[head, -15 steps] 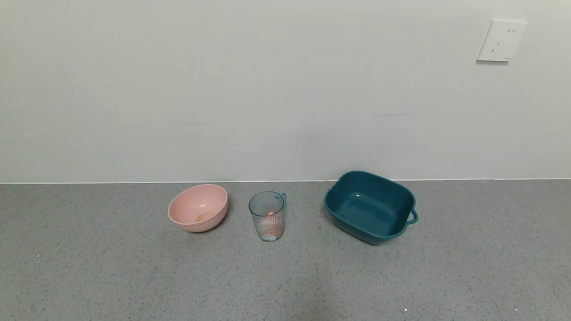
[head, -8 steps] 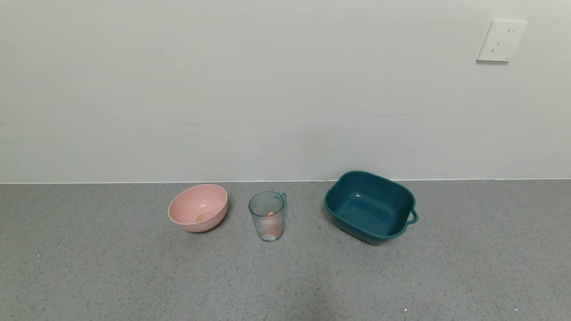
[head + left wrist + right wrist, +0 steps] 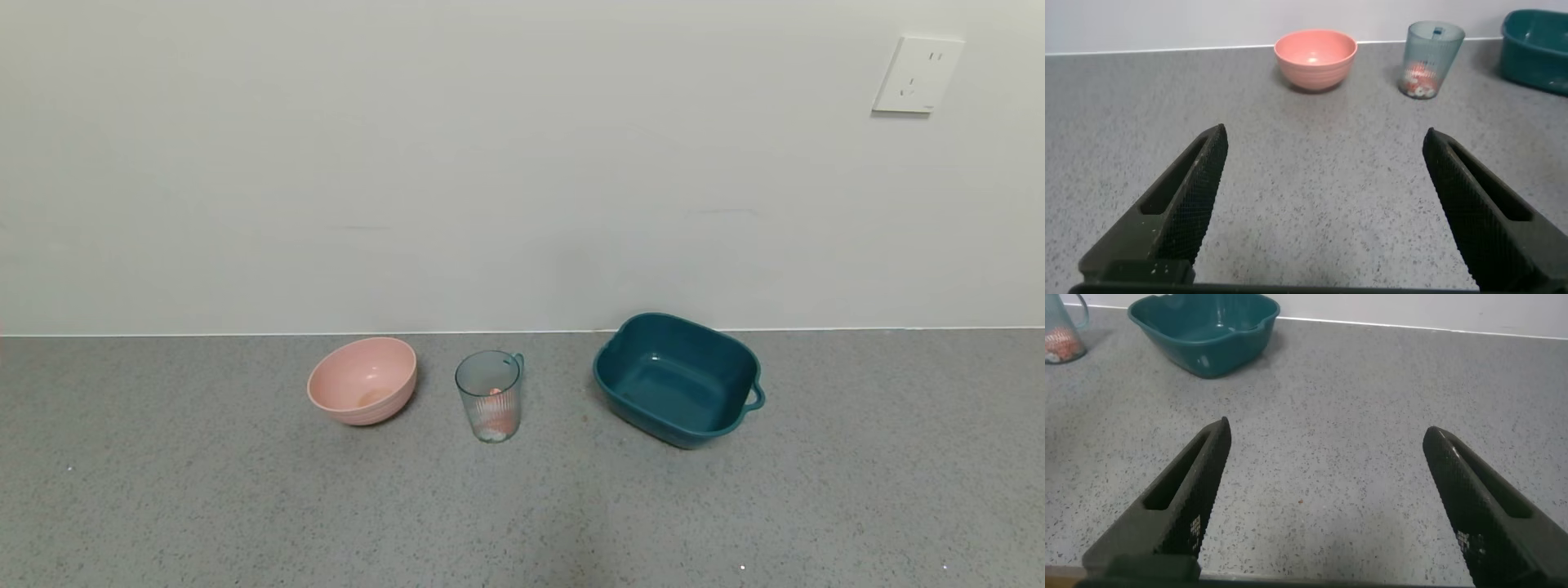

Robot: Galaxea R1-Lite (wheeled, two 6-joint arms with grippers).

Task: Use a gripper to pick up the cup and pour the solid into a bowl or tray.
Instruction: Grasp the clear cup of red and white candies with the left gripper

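We see the cup point(image 3: 488, 396) upright between pink bowl point(image 3: 362, 391) and teal basin point(image 3: 678, 378); left gripper point(image 3: 1323, 188) and right gripper point(image 3: 1327, 486) gape, well apart from it.

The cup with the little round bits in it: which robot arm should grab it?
Probably the left. Its open hand looks fairly straight at the pink bowl, the cup off to the right, with bare counter between. The right hand, also open, faces the teal basin; the cup sits at the very edge of its view.
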